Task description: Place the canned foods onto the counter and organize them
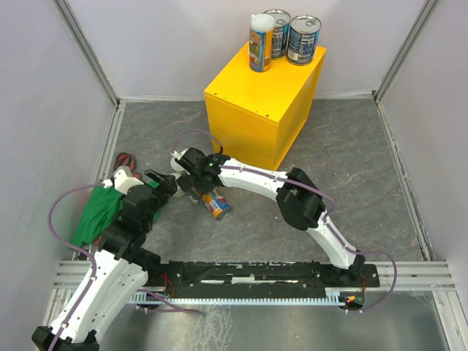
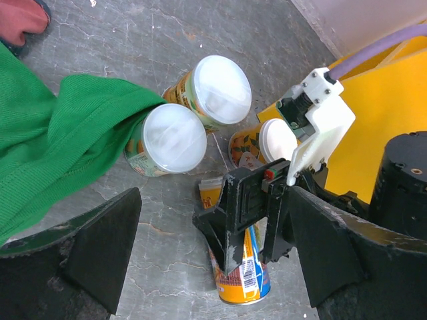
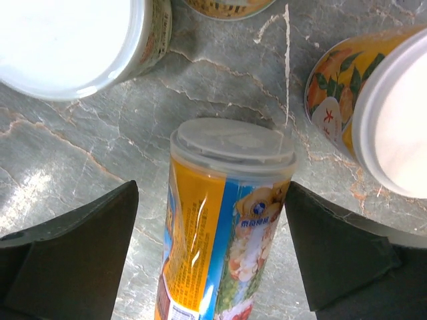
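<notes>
On top of the yellow counter [image 1: 252,110] stand two wide blue-labelled cans [image 1: 303,40] and one tall slim can [image 1: 261,42]. A second tall slim can [image 3: 220,227] lies on its side on the grey floor. My right gripper [image 3: 210,193] is open around it, with a gap at the left finger. Three small pale-lidded cans [image 2: 175,139] [image 2: 217,90] [image 2: 267,143] stand just beyond it. My left gripper [image 2: 213,200] is open and holds nothing. It hangs just left of the right gripper [image 1: 199,183], facing the same lying can [image 2: 243,280].
A green cloth [image 2: 60,133] lies at the left and touches the nearest small can. A reddish object [image 2: 20,20] sits beyond the cloth. White walls enclose the floor on three sides. The counter's side face [image 2: 393,133] is close on the right.
</notes>
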{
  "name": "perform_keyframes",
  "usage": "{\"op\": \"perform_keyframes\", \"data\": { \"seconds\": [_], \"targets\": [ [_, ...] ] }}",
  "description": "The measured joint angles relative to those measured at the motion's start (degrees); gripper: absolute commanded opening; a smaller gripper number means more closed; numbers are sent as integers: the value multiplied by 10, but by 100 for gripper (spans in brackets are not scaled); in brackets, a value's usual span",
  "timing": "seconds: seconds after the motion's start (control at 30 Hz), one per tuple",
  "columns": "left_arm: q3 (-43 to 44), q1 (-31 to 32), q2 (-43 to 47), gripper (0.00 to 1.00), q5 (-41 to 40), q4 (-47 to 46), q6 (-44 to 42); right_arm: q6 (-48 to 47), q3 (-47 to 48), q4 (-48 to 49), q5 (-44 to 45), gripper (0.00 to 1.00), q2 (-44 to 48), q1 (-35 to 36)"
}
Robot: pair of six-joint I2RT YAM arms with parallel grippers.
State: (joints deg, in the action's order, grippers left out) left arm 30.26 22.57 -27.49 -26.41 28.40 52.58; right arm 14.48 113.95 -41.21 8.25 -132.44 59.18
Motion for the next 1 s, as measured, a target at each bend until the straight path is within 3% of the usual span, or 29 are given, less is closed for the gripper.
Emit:
{"op": "perform_keyframes", "data": {
  "seconds": [0.1,0.17,0.27,0.3,0.57,1.0],
  "targets": [
    [0,0,0,96,0,0,0,-2,9,0,2,81,-11,-1],
    [0,0,0,96,0,0,0,-5,11,0,5,64,-18,-3],
    [0,0,-2,96,0,0,0,-5,11,-2,7,29,-22,-4],
    [0,0,-3,96,0,0,0,-7,11,-2,9,24,-22,-5],
    [0,0,-4,96,0,0,0,-9,2,6,9,2,-15,-6],
    [0,0,-4,96,-1,0,0,-9,-48,1,-12,1,90,-6]
  ]
}}
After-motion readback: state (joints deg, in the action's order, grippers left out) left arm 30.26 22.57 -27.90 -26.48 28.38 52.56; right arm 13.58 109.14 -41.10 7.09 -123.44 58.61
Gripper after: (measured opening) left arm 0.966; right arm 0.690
